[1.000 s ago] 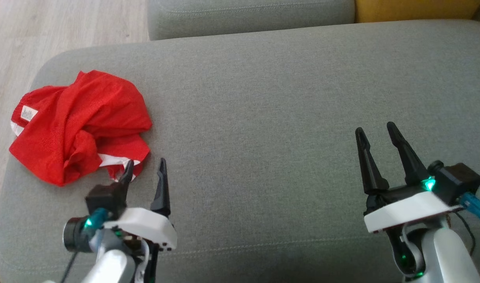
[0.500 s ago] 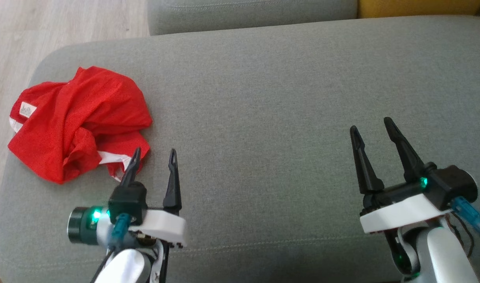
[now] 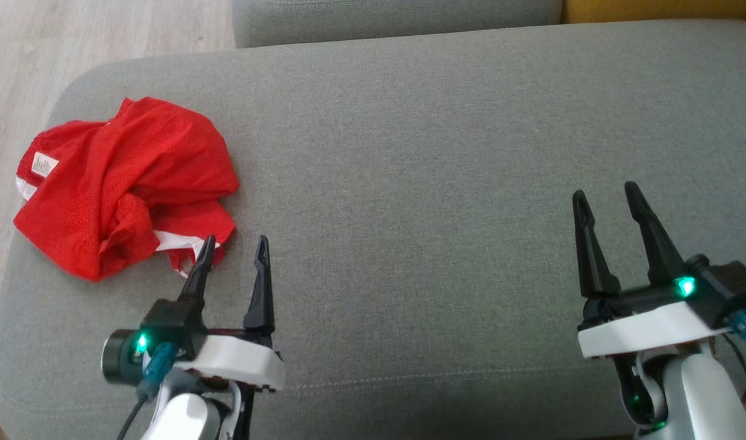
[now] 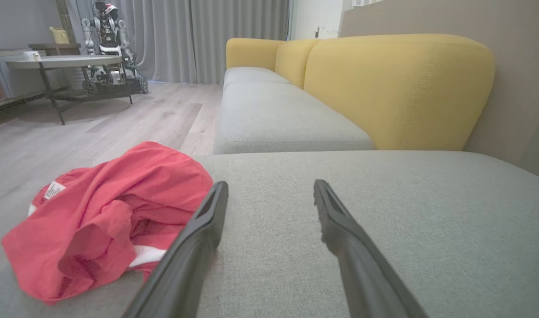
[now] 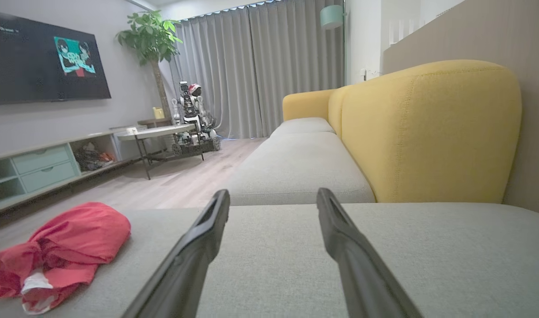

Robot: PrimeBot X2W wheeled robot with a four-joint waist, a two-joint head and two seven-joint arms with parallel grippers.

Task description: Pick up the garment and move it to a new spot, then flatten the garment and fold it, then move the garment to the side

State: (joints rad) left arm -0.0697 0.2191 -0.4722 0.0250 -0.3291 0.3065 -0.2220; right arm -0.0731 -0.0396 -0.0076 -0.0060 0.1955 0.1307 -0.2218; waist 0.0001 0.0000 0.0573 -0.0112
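Grey woven fabric is seen beneath both arms, which are held low over the near edge of a wide sofa seat (image 3: 409, 153). At the lower left, the left gripper (image 3: 235, 239) is held with its jaws spread apart and nothing between them. One fingertip (image 3: 205, 247) is placed right at the near hem of the garment (image 3: 128, 177), though contact cannot be confirmed. At the lower right, the right gripper (image 3: 605, 190) is likewise held with jaws apart and empty, well apart from the cloth. The red garment is found crumpled on the seat's left end, with a white label (image 3: 44, 165) turned up at its far-left side. Beyond, a second grey cushion (image 3: 391, 18) and a yellow backrest (image 3: 654, 9) are seen, with pale wood floor (image 3: 104, 36) to the left
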